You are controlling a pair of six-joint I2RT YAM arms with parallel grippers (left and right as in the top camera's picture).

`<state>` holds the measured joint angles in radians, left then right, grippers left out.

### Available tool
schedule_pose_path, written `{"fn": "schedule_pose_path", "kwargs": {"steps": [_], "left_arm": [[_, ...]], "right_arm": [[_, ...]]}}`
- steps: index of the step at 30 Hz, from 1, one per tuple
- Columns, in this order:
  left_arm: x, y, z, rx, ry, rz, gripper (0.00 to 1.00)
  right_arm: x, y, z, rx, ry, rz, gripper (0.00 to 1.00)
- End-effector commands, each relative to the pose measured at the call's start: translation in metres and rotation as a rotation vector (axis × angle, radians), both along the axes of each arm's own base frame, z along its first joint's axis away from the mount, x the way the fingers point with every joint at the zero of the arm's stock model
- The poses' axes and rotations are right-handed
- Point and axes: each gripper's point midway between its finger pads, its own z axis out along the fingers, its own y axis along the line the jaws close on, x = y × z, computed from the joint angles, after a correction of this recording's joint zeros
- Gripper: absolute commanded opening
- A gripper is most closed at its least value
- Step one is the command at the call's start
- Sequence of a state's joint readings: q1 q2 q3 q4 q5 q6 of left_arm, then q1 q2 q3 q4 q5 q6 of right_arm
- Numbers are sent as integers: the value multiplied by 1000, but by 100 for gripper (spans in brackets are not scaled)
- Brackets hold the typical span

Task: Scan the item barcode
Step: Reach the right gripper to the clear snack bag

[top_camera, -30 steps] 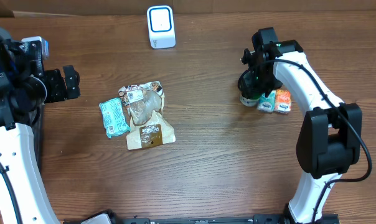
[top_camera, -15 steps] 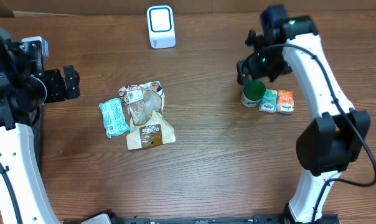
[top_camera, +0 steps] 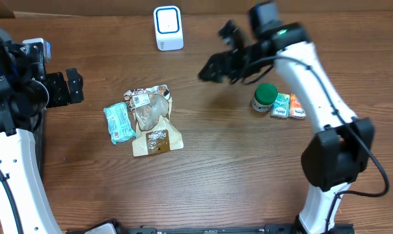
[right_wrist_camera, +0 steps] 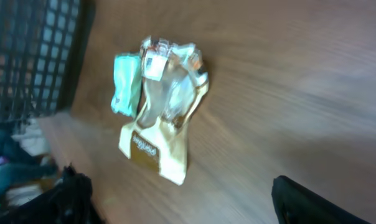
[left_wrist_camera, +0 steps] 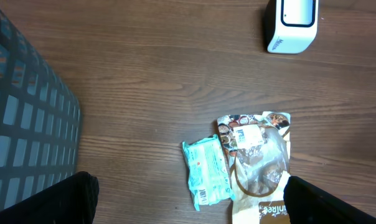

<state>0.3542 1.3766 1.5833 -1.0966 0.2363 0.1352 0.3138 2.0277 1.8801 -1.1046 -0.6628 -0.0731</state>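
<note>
- On the table's far edge, centre: white barcode scanner (top_camera: 168, 27), upright, blue-outlined face, well apart from all the goods.
- Left of centre: brown-and-cream pouch (top_camera: 154, 120), lying flat, with a white label at its far end whose print was too small to read.
- Touching the pouch's left side: teal packet (top_camera: 119, 122), flat.
- Right side: green-lidded jar (top_camera: 264, 96), upright, with two small packets (top_camera: 289, 106), one teal and one orange, just beside it and partly covered by the arm.
- Right gripper (top_camera: 217, 64): over bare wood between scanner and jar, motion-blurred from overhead. The smeared wrist view showed its fingers wide apart with nothing between them.
- Left gripper (top_camera: 66, 88): at the left edge, jaws spread and empty. The fingers were cut off by the wrist frame's lower corners.
- Black mesh basket (left_wrist_camera: 26, 124): cut off at the frame's left side, contents not discernible.
</note>
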Motion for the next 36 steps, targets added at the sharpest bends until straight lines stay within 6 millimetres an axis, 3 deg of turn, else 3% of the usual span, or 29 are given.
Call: {"fn": "schedule_pose_path", "kwargs": {"steps": [1, 6, 11, 27, 36], "left_arm": [[1, -2, 4, 10, -14, -25, 100], [1, -2, 4, 10, -14, -25, 99], [1, -2, 4, 10, -14, -25, 99], [1, -2, 4, 10, -14, -25, 100], [1, -2, 4, 10, -14, -25, 100]], "right_arm": [[-21, 31, -28, -26, 88, -49, 89], [-33, 68, -60, 21, 113, -75, 84], [-36, 86, -78, 44, 86, -90, 74], [-35, 95, -142, -27, 119, -203, 68], [-33, 98, -143, -21, 110, -203, 68]]}}
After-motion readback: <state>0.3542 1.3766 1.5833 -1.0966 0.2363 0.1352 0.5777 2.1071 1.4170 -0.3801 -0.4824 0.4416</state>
